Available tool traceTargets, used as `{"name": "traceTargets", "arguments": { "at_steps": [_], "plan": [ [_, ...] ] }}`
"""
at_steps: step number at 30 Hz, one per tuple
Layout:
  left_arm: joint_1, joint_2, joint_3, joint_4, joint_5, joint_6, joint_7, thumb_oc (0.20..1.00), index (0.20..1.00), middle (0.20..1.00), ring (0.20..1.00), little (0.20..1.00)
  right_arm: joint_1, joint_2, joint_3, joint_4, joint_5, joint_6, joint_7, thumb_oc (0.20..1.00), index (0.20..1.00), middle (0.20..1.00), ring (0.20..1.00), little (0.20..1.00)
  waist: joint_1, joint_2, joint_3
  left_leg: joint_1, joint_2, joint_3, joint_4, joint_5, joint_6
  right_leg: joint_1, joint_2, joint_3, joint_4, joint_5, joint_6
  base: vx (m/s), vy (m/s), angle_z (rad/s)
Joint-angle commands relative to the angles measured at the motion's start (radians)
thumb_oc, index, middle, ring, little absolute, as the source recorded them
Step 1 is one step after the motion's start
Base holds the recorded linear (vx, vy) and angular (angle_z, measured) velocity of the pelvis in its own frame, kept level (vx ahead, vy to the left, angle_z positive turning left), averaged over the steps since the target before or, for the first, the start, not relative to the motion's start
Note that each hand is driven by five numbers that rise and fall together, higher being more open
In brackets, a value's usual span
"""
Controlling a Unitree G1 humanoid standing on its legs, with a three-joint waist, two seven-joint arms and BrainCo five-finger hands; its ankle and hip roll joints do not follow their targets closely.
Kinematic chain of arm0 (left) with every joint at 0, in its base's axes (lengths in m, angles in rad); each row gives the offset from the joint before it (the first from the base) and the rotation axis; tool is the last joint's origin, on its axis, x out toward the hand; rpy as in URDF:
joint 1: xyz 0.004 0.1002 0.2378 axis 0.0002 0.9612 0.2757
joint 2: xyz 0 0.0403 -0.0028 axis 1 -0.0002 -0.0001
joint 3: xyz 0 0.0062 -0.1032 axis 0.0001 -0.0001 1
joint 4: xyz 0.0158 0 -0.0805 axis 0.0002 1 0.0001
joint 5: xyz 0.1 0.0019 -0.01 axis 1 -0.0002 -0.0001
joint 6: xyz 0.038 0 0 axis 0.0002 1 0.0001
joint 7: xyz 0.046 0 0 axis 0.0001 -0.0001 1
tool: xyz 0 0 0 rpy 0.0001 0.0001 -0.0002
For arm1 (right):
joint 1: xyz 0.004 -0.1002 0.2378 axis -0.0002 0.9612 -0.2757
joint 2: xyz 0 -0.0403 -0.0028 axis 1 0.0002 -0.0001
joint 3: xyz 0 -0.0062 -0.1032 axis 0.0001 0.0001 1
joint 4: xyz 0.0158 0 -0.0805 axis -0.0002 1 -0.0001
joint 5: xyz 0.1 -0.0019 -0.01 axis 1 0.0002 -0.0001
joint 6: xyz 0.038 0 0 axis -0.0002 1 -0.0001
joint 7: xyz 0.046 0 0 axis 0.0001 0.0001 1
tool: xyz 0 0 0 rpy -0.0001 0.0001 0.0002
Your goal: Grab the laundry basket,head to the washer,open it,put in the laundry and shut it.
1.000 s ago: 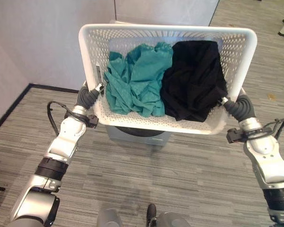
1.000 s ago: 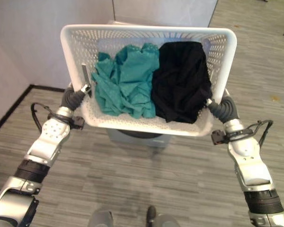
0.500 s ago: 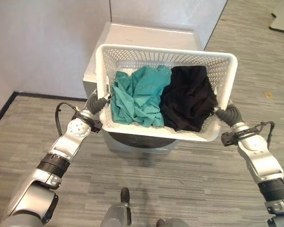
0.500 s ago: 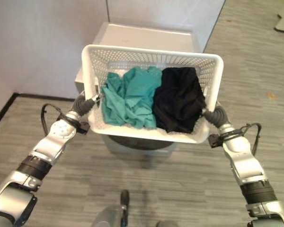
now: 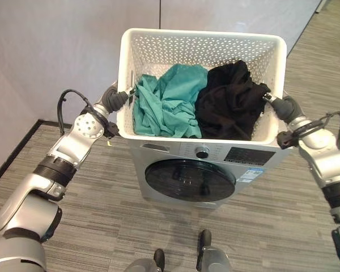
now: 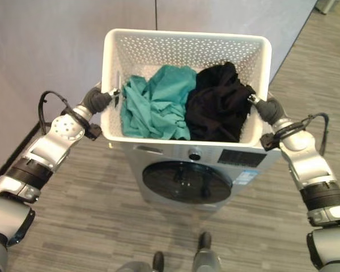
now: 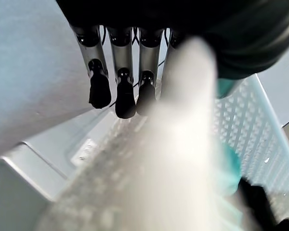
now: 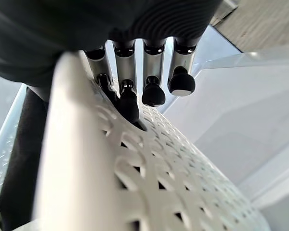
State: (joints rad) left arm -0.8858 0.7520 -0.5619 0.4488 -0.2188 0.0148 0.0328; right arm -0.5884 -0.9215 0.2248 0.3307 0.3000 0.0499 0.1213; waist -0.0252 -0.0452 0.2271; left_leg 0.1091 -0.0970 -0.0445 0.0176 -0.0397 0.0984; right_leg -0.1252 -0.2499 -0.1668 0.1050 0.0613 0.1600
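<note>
Two steps look done, to judge by the scene: the left hand (image 5: 118,100) pinches one end rim of the laundry basket (image 5: 202,41), the teal garment (image 5: 165,102) and black garment (image 5: 232,102) lie between the hands, and the right hand (image 5: 279,104) clamps the other rim, fingers (image 8: 153,91) outside the wall. Directly below the hands stands the washer (image 5: 201,170) with its round door (image 5: 191,180) shut, so opening it, loading and shutting remain.

The laundry basket (image 5: 198,45) is seen to be matt white perforated plastic. Soft, crumpled cloth is shown inside: a teal garment (image 5: 167,102) and, at 3 o'clock from it, a matt black garment (image 5: 229,105). The washer (image 5: 201,170) is finished in smooth light-grey panels with a glossy dark door. The floor (image 5: 102,215) is streaked grey.
</note>
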Motion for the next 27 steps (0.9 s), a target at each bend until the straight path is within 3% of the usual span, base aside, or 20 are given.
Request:
{"name": "traceTargets", "arguments": {
  "at_steps": [1, 2, 4, 6, 7, 8, 10, 11, 13, 14, 15, 16, 21, 27],
  "plan": [
    [-0.143, 0.003, 0.085, 0.086, 0.017, -0.055, 0.079, 0.2, 0.2, 0.2, 0.2, 0.2, 0.015, -0.139, -0.058, 0.193, -0.009, 0.047, -0.025, 0.2, 0.2, 0.2, 0.2, 0.2, 0.009, 0.01, -0.075, 0.026, 0.07, 0.024, 0.053, -0.112, -0.087, 0.05, 0.023, 0.005, 0.002, 0.053, 0.017, 0.31, -0.229, 0.59],
    [-0.129, 0.003, 0.088, 0.07, 0.021, -0.049, 0.065, 0.2, 0.2, 0.2, 0.2, 0.2, 0.091, -0.16, -0.115, 0.145, -0.002, 0.051, -0.013, 0.2, 0.2, 0.2, 0.2, 0.2, 0.001, 0.0, -0.1, 0.041, 0.092, 0.02, 0.048, -0.121, -0.104, 0.08, 0.032, -0.036, -0.022, 0.038, 0.015, 0.31, -0.253, 0.44],
    [-0.121, 0.002, 0.084, 0.072, 0.02, -0.052, 0.059, 0.2, 0.2, 0.2, 0.2, 0.2, 0.135, -0.166, -0.14, 0.117, 0.002, 0.048, -0.004, 0.2, 0.2, 0.2, 0.2, 0.2, -0.005, -0.002, -0.112, 0.046, 0.111, 0.015, 0.05, -0.118, -0.118, 0.091, 0.047, -0.056, -0.032, 0.028, 0.011, 0.26, -0.229, 0.35],
    [-0.108, 0.018, 0.08, 0.08, 0.011, -0.052, 0.046, 0.2, 0.2, 0.2, 0.2, 0.2, 0.167, -0.174, -0.157, 0.091, 0.014, 0.044, 0.001, 0.2, 0.2, 0.2, 0.2, 0.2, -0.01, -0.005, -0.128, 0.046, 0.156, 0.02, 0.086, -0.096, -0.156, 0.119, 0.083, -0.089, -0.056, -0.013, -0.009, 0.23, -0.286, 0.21],
    [-0.124, 0.031, 0.063, 0.113, -0.006, -0.054, 0.043, 0.2, 0.2, 0.2, 0.2, 0.2, 0.153, -0.178, -0.128, 0.092, 0.024, 0.04, 0.004, 0.2, 0.2, 0.2, 0.2, 0.2, -0.009, -0.015, -0.126, 0.013, 0.183, 0.033, 0.19, -0.055, -0.18, 0.147, 0.11, -0.103, -0.075, -0.036, -0.034, 0.16, -0.265, 0.09],
    [-0.126, 0.032, 0.062, 0.114, -0.007, -0.054, 0.043, 0.2, 0.2, 0.2, 0.2, 0.2, 0.15, -0.178, -0.126, 0.093, 0.025, 0.039, 0.004, 0.2, 0.2, 0.2, 0.2, 0.2, -0.011, -0.014, -0.125, 0.009, 0.185, 0.032, 0.197, -0.059, -0.181, 0.148, 0.111, -0.104, -0.077, -0.036, -0.035, 0.09, -0.238, 0.08],
    [-0.2, 0.052, 0.012, 0.177, -0.022, -0.054, 0.057, 0.2, 0.2, 0.2, 0.2, 0.2, 0.061, -0.192, -0.042, 0.122, 0.043, 0.033, -0.001, 0.2, 0.2, 0.2, 0.2, 0.2, 0.001, -0.039, -0.09, -0.119, 0.201, 0.026, 0.421, 0.023, -0.185, 0.177, 0.131, -0.09, -0.089, -0.056, -0.075, 0.0, -0.185, -0.11],
    [-0.204, 0.053, 0.011, 0.181, -0.024, -0.055, 0.057, 0.2, 0.2, 0.2, 0.2, 0.2, 0.053, -0.191, -0.036, 0.126, 0.044, 0.032, -0.002, 0.2, 0.2, 0.2, 0.2, 0.2, -0.002, -0.038, -0.089, -0.124, 0.202, 0.024, 0.428, 0.021, -0.185, 0.175, 0.132, -0.091, -0.089, -0.056, -0.075, 0.03, -0.145, -0.22],
    [-0.268, 0.051, -0.026, 0.239, -0.032, -0.051, 0.064, 0.2, 0.2, 0.2, 0.2, 0.2, -0.007, -0.205, 0.012, 0.162, 0.062, 0.036, -0.004, 0.2, 0.2, 0.2, 0.2, 0.2, -0.001, -0.053, -0.081, -0.163, 0.222, 0.056, 0.347, -0.008, -0.171, 0.185, 0.121, -0.088, -0.102, -0.064, -0.07, 0.07, 0.014, -0.16],
    [-0.312, 0.05, -0.06, 0.274, -0.014, -0.049, 0.064, 0.2, 0.2, 0.2, 0.2, 0.2, -0.041, -0.205, 0.057, 0.194, 0.049, 0.031, 0.0, 0.2, 0.2, 0.2, 0.2, 0.2, 0.017, -0.039, -0.082, -0.201, 0.228, 0.058, 0.159, 0.017, -0.169, 0.192, 0.122, -0.092, -0.109, -0.078, -0.062, 0.09, 0.088, -0.01],
    [-0.316, 0.048, -0.066, 0.275, -0.014, -0.053, 0.063, 0.2, 0.2, 0.2, 0.2, 0.2, -0.057, -0.203, 0.074, 0.209, 0.042, 0.03, -0.002, 0.2, 0.2, 0.2, 0.2, 0.2, 0.024, -0.036, -0.077, -0.207, 0.233, 0.059, 0.112, 0.053, -0.178, 0.2, 0.121, -0.089, -0.106, -0.085, -0.063, 0.11, 0.125, 0.13],
    [-0.319, 0.046, -0.066, 0.293, -0.022, -0.051, 0.061, 0.2, 0.2, 0.2, 0.2, 0.2, -0.068, -0.191, 0.083, 0.223, 0.046, 0.034, 0.001, 0.2, 0.2, 0.2, 0.2, 0.2, 0.024, -0.027, -0.082, -0.192, 0.234, 0.059, 0.082, 0.041, -0.176, 0.199, 0.123, -0.083, -0.1, -0.089, -0.06, 0.1, 0.091, -0.04],
    [-0.297, 0.042, -0.052, 0.271, -0.024, -0.055, 0.06, 0.2, 0.2, 0.2, 0.2, 0.2, -0.058, -0.118, 0.106, 0.228, 0.042, 0.04, 0.014, 0.2, 0.2, 0.2, 0.2, 0.2, 0.032, -0.003, -0.105, -0.13, 0.222, 0.079, 0.027, 0.04, -0.173, 0.214, 0.116, -0.067, -0.096, -0.095, -0.056, 0.12, 0.096, -0.25],
    [-0.282, 0.059, -0.071, 0.299, -0.016, -0.044, 0.037, 0.2, 0.2, 0.2, 0.2, 0.2, -0.084, -0.081, 0.172, 0.214, 0.036, 0.056, 0.055, 0.2, 0.2, 0.2, 0.2, 0.2, 0.055, 0.002, -0.118, -0.07, 0.211, 0.104, 0.006, 0.019, -0.159, 0.231, 0.105, -0.058, -0.1, -0.098, -0.045, 0.09, 0.079, -0.22]
  ]
}}
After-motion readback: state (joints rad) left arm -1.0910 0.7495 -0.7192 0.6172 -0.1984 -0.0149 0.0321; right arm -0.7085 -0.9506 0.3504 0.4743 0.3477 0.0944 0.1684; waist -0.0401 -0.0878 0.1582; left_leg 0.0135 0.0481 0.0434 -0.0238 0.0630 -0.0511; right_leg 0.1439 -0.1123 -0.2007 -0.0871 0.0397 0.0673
